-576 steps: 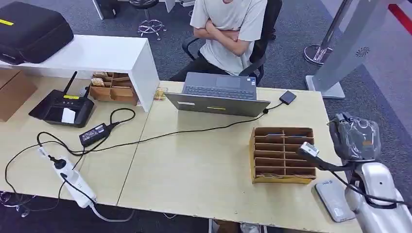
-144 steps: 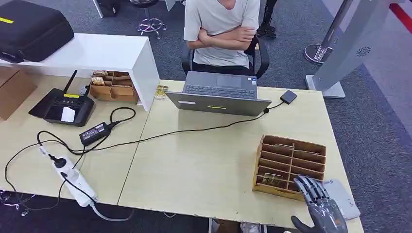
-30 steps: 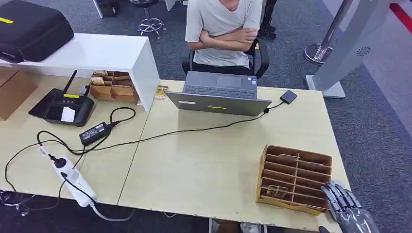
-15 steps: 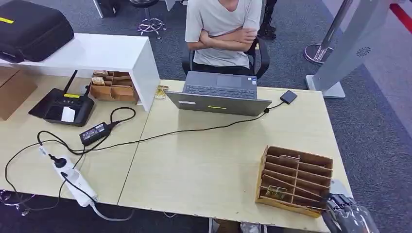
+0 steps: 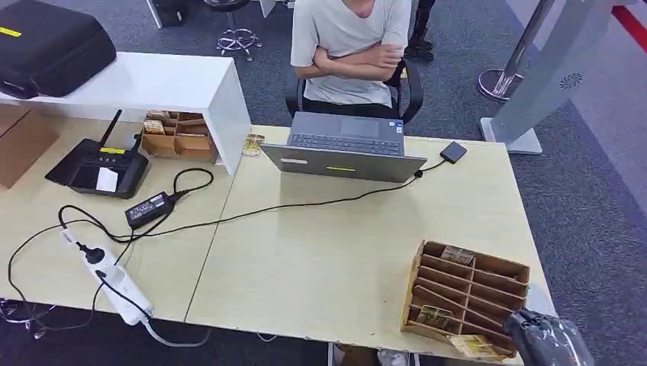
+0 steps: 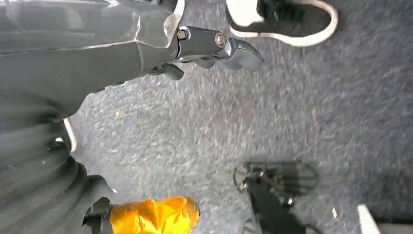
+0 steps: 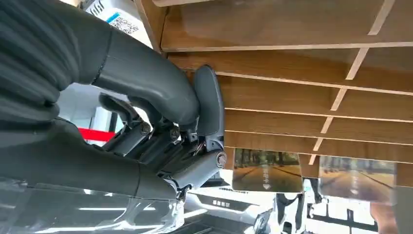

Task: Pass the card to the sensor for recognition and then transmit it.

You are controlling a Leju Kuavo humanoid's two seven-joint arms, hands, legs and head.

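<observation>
Right wrist view: the right hand (image 7: 165, 131) curls its fingers (image 7: 207, 105) on the wooden organizer (image 7: 302, 92), beside the card (image 7: 267, 170); holding anything cannot be told. Dragging risks tipping it off the bench (image 5: 320, 252).

- The wooden card rack (image 5: 467, 300) near the laptop (image 5: 343, 149) shows thin brown slats, smooth and matt; its cards (image 7: 267, 170) look glossy, with printed pictures.
- The table (image 5: 320, 252) under the rack has a pale, matt wood-look top.
- The right hand (image 7: 160, 131) beside the rack is dark matt plastic with metal screws and a clear shiny wrap.
- The carpet (image 5: 587, 198) beyond the table looks rough grey cloth.
</observation>
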